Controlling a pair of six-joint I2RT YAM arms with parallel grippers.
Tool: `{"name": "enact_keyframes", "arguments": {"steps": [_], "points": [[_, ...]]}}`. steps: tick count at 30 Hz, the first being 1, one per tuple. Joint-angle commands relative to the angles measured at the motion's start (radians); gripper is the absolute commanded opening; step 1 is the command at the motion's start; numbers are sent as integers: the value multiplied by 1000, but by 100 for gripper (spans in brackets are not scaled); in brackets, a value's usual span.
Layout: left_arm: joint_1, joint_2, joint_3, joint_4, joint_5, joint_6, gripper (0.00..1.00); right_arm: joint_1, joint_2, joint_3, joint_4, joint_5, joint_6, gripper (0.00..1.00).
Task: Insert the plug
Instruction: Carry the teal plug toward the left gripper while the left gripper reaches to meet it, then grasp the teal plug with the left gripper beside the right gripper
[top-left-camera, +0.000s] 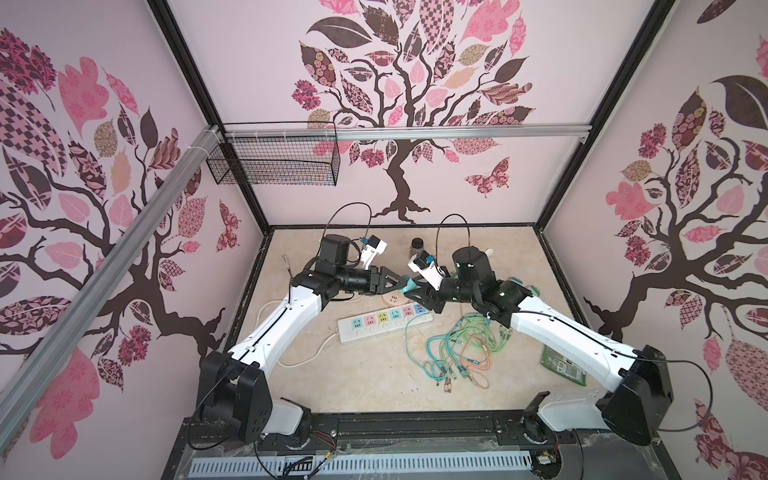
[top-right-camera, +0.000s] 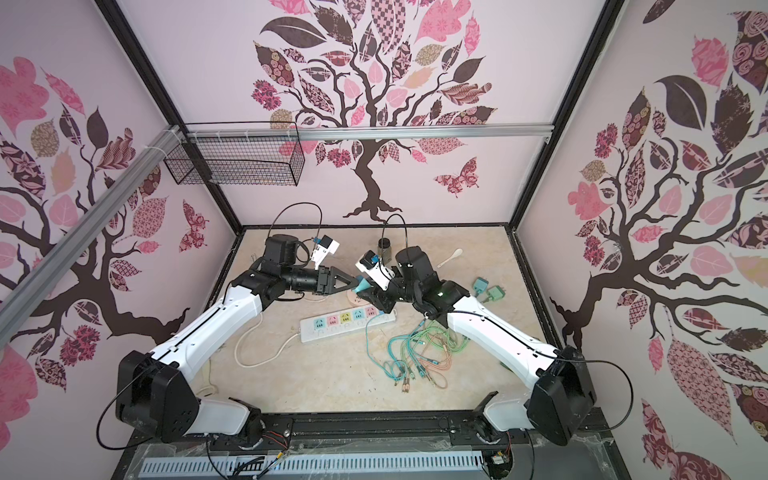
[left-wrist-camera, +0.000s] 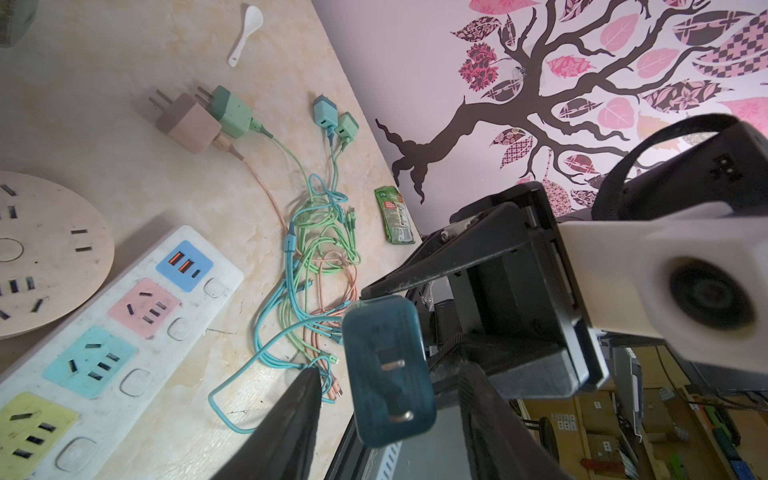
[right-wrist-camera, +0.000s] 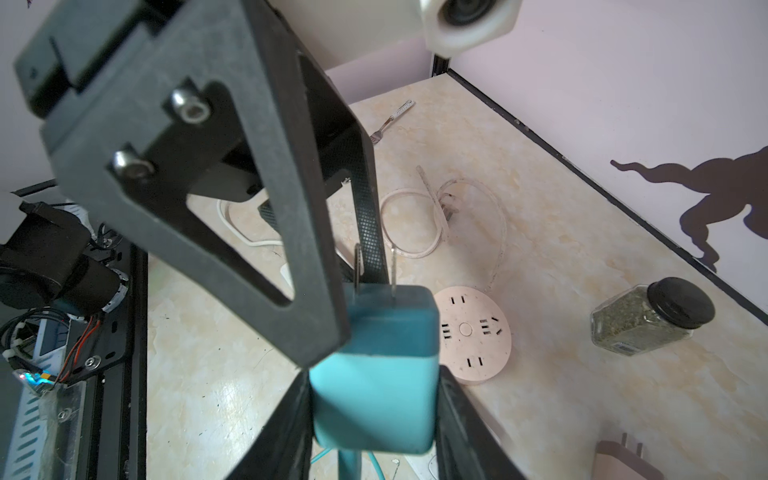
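Right gripper (right-wrist-camera: 374, 415) pinches the teal plug (left-wrist-camera: 388, 374); left gripper (top-left-camera: 402, 284), at its nine o'clock, has fingers (left-wrist-camera: 299, 415) spread around it; closing off-centre could twist it loose

spice jar (right-wrist-camera: 648, 322) | white spoon (left-wrist-camera: 245, 35) | fork (right-wrist-camera: 390, 120) | green packet (left-wrist-camera: 395, 216) | wire basket (top-left-camera: 274, 162)

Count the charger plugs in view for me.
5. A teal plug in the right gripper's fingers; on the table, a pink plug against a green plug, and a blue plug beside a small green plug. Arms may hide others.
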Motion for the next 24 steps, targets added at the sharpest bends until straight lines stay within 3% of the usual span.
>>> {"name": "enact_keyframes", "arguments": {"steps": [1,14,24], "points": [[1,13,38,12,26,8,55,11,-34,24,1,-12,-14,27],[0,16,43,0,54,13,36,22,-33,25,12,12,-12,28],[0,16,46,5,53,12,14,24,-71,-15,48,26,59,43]]}}
